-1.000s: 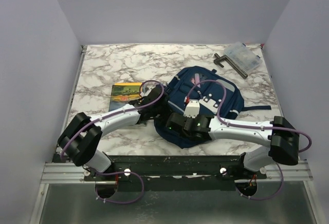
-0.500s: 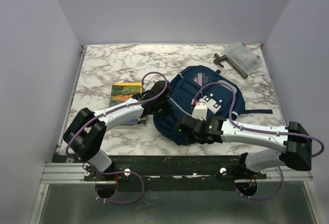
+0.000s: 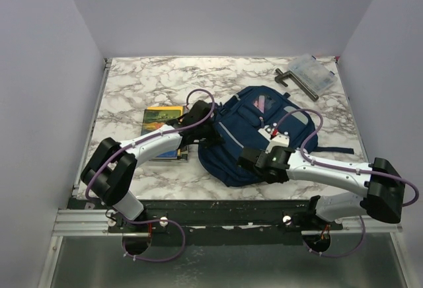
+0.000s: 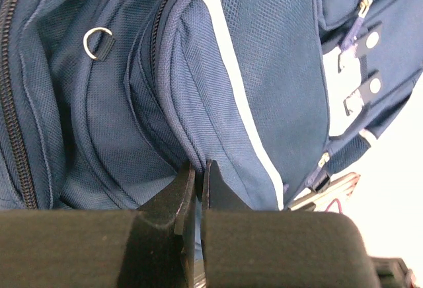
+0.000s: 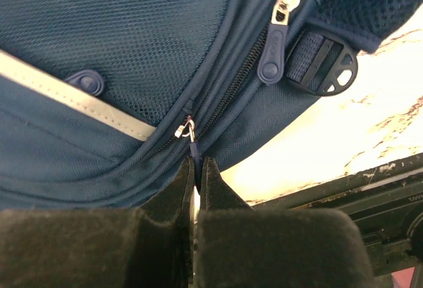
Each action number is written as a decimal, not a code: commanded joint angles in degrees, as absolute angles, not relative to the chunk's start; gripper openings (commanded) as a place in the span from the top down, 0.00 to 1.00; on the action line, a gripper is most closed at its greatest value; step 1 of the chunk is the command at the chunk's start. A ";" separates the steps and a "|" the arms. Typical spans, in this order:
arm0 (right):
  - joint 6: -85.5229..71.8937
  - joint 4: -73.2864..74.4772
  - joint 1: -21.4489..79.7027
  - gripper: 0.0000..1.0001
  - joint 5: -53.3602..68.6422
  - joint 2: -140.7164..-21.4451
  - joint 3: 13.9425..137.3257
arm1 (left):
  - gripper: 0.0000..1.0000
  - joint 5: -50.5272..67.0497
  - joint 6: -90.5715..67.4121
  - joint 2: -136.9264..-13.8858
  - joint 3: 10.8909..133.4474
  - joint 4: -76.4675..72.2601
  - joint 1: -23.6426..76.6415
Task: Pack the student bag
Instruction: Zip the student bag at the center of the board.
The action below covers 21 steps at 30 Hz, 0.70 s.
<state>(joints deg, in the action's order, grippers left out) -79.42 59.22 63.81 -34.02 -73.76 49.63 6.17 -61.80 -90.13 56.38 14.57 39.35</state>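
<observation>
The student bag [image 3: 258, 126], navy blue with grey stripes, lies flat in the middle of the table. My left gripper [image 3: 210, 135] is at its left edge, shut on a fold of the bag's fabric [image 4: 192, 159] beside a zip seam. My right gripper [image 3: 246, 161] is at the bag's near edge, shut on a blue zip pull [image 5: 193, 154] that hangs from a small metal slider. A second zip pull [image 5: 272, 50] and a black strap buckle [image 5: 324, 70] show in the right wrist view.
A book with a yellow and green cover [image 3: 163, 121] lies left of the bag, partly under my left arm. A clear plastic box [image 3: 314, 71] and a dark L-shaped tool [image 3: 295, 82] sit at the back right. The table's front edge [image 5: 344, 189] is close below the right gripper.
The bag has shifted to the right and turned a little. My right gripper moved right along the bag's near edge with the zip pull. My left gripper stayed on the bag's left edge.
</observation>
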 commanded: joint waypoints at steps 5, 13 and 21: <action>-82.68 74.29 56.39 0.99 -39.95 -76.02 48.70 | 1.00 9.42 -54.18 -88.58 55.84 10.90 36.25; -49.73 57.37 56.36 0.54 -31.95 -67.54 55.58 | 1.00 19.08 -54.39 -89.21 58.90 10.76 36.22; -53.20 54.59 55.73 0.13 -30.40 -58.14 53.64 | 1.00 24.34 -56.04 -86.07 60.29 9.90 34.53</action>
<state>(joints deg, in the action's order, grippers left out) -50.63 54.61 56.51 -30.06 -59.29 53.58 16.88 -56.12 -90.08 57.47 12.29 35.31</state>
